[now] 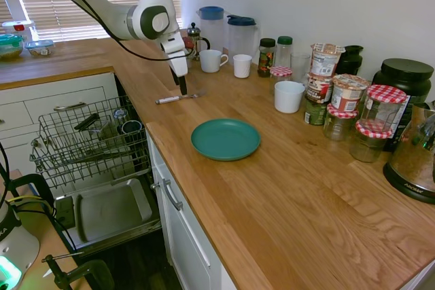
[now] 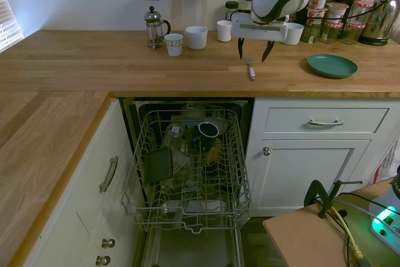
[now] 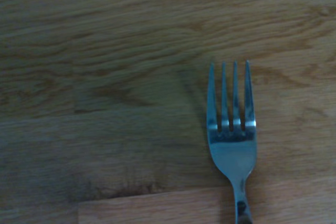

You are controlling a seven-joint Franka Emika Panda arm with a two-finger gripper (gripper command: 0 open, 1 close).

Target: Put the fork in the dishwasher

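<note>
The claw (image 2: 252, 49) hangs with its two fingers spread wide, holding nothing, high above the tine end of the fork (image 2: 251, 69), which lies flat on the wooden bench (image 2: 94, 60). A teal plate (image 2: 332, 65) sits apart beside it; white mugs (image 2: 196, 37) stand behind. Below, the dishwasher (image 2: 190, 173) stands open, rack pulled out. The white arm (image 1: 102, 5) reaches down from above, wrist vertical
</note>
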